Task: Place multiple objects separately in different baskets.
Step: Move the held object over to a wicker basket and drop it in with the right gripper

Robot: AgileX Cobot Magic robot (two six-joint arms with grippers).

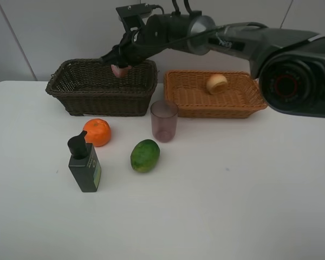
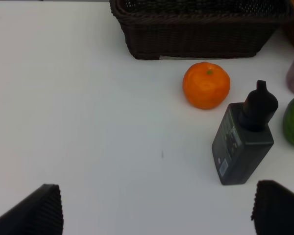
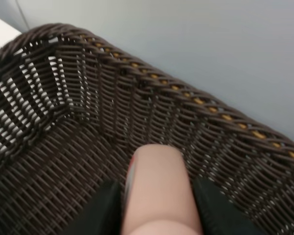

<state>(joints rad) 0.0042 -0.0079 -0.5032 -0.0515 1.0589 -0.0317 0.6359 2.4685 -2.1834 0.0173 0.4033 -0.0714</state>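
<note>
The right hand [image 1: 119, 66] is clamped tight on the pink bottle [image 1: 119, 71], one dark finger [image 3: 105, 213] pressed to each side of its pale body. It hangs over the dark brown basket [image 1: 97, 100], and the bottle dips inside the rim. I cannot tell whether the bottle reaches the woven floor.

On the side this hand's arm comes from, the light tan basket [image 1: 216, 111] holds the peach [image 1: 216, 83]. Out from the hand toward the front of the counter [image 1: 233, 189], the mauve cup [image 1: 164, 122] stands before the gap between the baskets. Farther out are the tangerine [image 1: 97, 132], the green fruit [image 1: 145, 155] and the pump bottle [image 1: 85, 165].

The left hand [image 2: 159, 210] is spread wide and holds nothing. The pump bottle lies just ahead of it, with the tangerine beyond.
</note>
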